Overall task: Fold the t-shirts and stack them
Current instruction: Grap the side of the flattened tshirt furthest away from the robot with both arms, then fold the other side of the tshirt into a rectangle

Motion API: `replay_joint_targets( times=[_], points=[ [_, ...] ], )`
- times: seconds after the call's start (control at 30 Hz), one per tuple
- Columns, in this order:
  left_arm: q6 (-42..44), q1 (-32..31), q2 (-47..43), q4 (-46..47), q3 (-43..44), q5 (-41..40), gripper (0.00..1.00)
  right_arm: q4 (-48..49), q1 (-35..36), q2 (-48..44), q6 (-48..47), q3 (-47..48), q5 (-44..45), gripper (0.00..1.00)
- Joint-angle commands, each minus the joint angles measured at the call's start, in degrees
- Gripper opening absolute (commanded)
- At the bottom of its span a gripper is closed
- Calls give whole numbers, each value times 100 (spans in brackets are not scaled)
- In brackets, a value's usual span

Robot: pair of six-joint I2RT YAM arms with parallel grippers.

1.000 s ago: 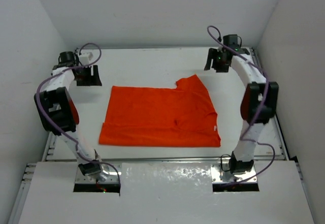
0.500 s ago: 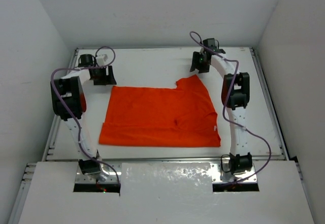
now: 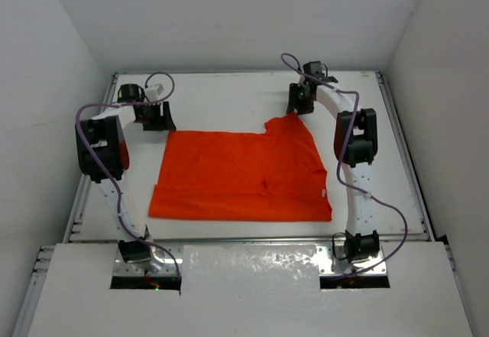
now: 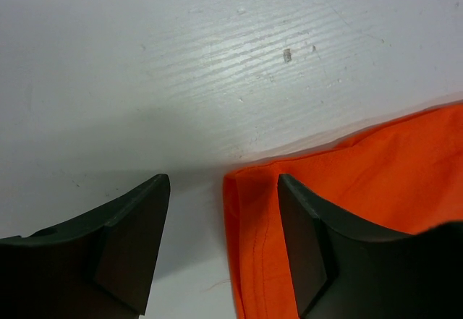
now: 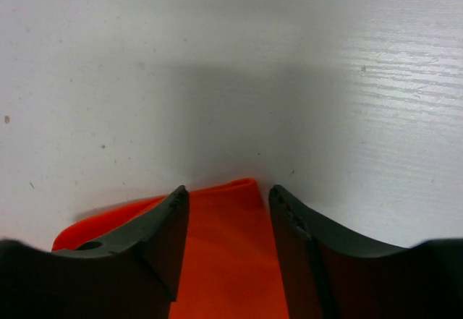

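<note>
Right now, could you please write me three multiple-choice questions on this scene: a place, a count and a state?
1. Where is the left gripper? A) at the far-left corner of the plain orange-red cloth t-shirt; B) over its near hem; C) above its middle.
2. How many t-shirts lie on the white table? A) three; B) one; C) two.
3. How do the jaws of the right gripper stand? A) shut tight on nothing; B) lifting the shirt; C) apart, a shirt tip between them.
Answers: 1 A, its wrist view shows that corner between the fingers; 2 B, only one garment shows; 3 C, the cloth lies flat in the gap.
</note>
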Motion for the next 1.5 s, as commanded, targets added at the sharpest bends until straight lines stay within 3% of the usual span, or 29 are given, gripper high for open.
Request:
replay_joint_targets(
  times=[0.0, 0.07, 0.2, 0.3, 0.33, 0.37, 0.4, 0.43, 0.5, 0.53, 0.67, 0.9, 1.0, 1.17, 1.47],
  points=[
    [97, -55, -195, -327, -81, 283, 59, -519, 14, -58, -195, -258, 166, 53],
    [89, -55, -282, -345, -63, 397, 60, -528, 5, -102, -222, -293, 210, 53],
    [36, -64, -502, -178, -229, 679, 61, -555, 14, -111, -240, -337, 123, 46],
    [36, -125, -503, -99, -370, 425, 59, -433, 40, -172, -231, -538, 87, 34],
    [18, -151, -459, -81, -362, 346, 56, -371, 32, -207, -213, -583, 61, 26],
    [-8, -160, -398, -73, -344, 293, 50, -327, 40, -207, -196, -609, 61, 21],
    [-25, -152, -284, -72, -275, 258, 34, -265, 32, -207, -196, -618, 61, 15],
    [-43, -152, -239, -72, -230, 231, 26, -256, 40, -216, -178, -601, 52, 1],
    [-26, -160, -212, -29, -169, 127, 5, -186, 32, -268, -152, -583, -36, 0],
    [27, -160, -230, -11, -160, 91, 1, -142, 23, -338, -160, -609, -79, 0],
    [413, -160, -493, -11, -195, 73, 0, 209, 23, -1023, -318, -1091, -220, 0],
    [2036, -160, -1722, 103, -923, 494, 0, 1606, 58, -3325, -442, -3824, -414, 0],
    [2731, -152, -2023, -317, -1152, 627, 0, 1888, 102, -4483, -407, -4887, -318, 0],
    [3305, -143, -2373, -951, -1687, 609, 0, 2301, 216, -5523, -214, -6459, -326, 0],
    [4025, 253, -2893, -1495, -2093, 960, 0, 2381, 234, -6991, -125, -7850, -255, 0]
  ],
)
